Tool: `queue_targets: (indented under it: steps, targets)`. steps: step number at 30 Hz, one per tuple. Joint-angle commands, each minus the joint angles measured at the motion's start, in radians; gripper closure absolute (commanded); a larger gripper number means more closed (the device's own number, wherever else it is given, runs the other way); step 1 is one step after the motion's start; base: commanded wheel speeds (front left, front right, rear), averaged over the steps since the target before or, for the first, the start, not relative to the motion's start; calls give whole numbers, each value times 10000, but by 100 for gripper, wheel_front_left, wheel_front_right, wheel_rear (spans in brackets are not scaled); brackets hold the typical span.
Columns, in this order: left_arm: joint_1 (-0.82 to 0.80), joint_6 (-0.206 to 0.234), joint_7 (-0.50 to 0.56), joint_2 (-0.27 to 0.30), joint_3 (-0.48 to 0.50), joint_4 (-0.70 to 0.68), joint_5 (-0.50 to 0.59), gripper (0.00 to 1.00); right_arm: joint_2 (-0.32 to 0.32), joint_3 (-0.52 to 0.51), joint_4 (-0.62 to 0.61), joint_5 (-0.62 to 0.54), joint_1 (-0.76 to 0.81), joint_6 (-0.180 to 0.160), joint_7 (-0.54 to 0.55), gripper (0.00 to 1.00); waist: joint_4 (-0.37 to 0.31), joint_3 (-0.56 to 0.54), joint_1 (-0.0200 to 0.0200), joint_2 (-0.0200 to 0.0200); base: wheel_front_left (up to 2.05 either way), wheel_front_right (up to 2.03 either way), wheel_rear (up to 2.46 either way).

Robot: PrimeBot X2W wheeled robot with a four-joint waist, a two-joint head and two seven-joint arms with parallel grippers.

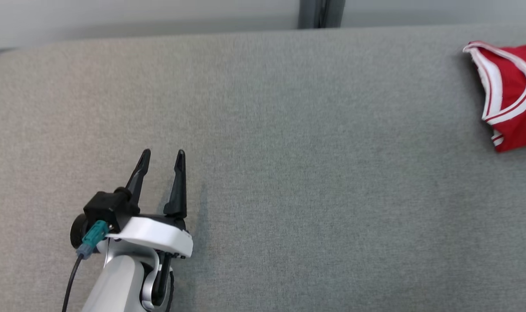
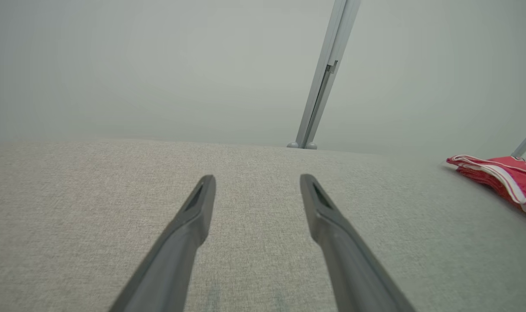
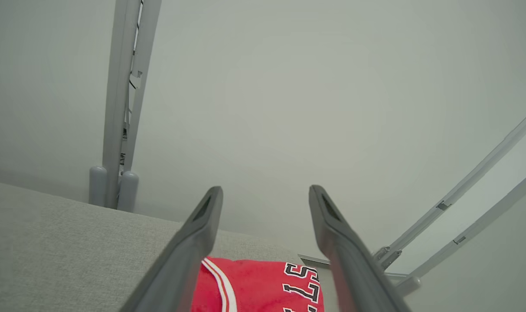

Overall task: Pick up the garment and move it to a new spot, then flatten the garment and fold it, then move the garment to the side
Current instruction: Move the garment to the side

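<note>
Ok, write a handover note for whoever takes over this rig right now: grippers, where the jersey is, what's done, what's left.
Left gripper: open, empty, over bare grey fabric-covered table.
Right gripper: open, empty, above the red jersey with white trim and black lettering; no contact that I can see.
Jersey: a compact bundle on the robot's right side of the table, partly cut off by the head view's edge.
Done: it looks folded and set to the side.
Left: probably only to check the fold's neatness and pull the arms back.
</note>
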Motion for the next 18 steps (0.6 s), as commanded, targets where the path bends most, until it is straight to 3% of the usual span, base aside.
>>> queue_targets:
  steps: [1,12,18]
  targets:
    - [157,7,-37,2,68,113,41,0,225,-179,-239,135,452,-3,-138,0,-39,-616,0,0,0,0,0]
    - [755,240,-39,-78,452,389,225,0,2742,-454,-2956,1053,3916,-3,-345,0,-67,-1539,0,0,0,0,0]
    - [1080,387,-29,-103,589,420,357,0,3414,-433,-4692,1699,6016,-3,-370,0,115,-1783,0,0,0,0,0]
